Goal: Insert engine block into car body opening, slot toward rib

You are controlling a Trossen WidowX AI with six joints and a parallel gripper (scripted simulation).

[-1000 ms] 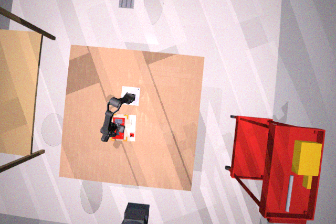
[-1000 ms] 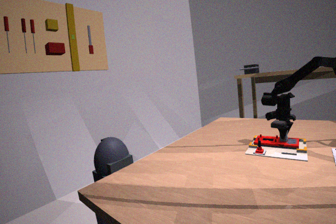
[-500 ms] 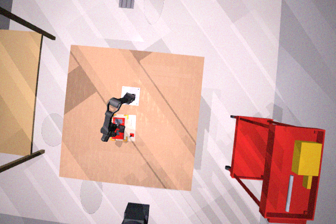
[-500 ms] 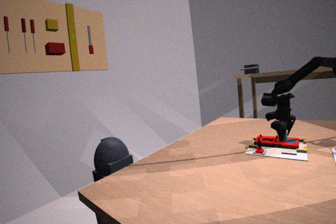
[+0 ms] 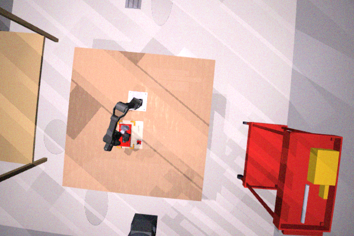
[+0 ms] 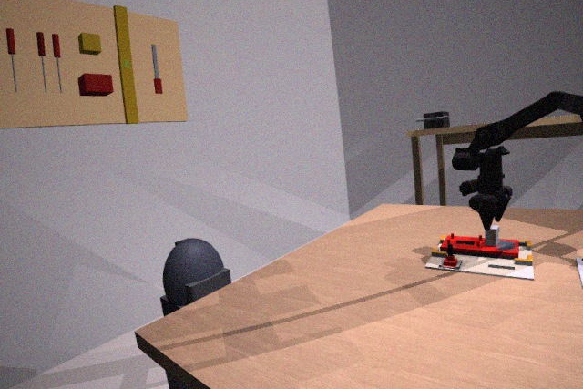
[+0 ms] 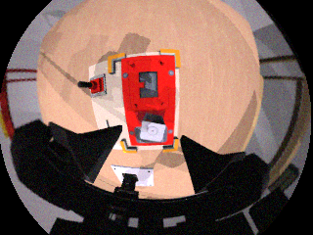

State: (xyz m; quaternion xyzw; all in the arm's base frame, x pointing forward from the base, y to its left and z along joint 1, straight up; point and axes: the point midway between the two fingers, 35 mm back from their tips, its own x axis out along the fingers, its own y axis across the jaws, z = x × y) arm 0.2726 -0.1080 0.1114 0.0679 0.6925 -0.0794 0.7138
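Note:
The light grey engine block (image 6: 492, 236) (image 7: 153, 131) stands on the red car body (image 5: 129, 141) (image 6: 510, 252) (image 7: 129, 100), off toward the end nearer the arm's base, beside a flat grey patch (image 6: 506, 245). How deep its foot sits cannot be told. A rectangular opening (image 7: 151, 90) with a small red rib on one side shows in the other half of the body, with nothing standing in it. My gripper (image 6: 493, 224) (image 7: 152, 133) is open and points down, with its fingertips spread on both sides near the block's top. The block's slot is not clear.
The body sits on a white board (image 5: 139, 127) (image 6: 522, 272) (image 7: 103, 119) between yellow corner brackets. A red fixture with a black lever (image 5: 139, 142) (image 6: 450, 261) (image 7: 98, 85) stands on the board beside the body. The arm's base stands on a white plate (image 5: 144, 106) (image 7: 147, 179).

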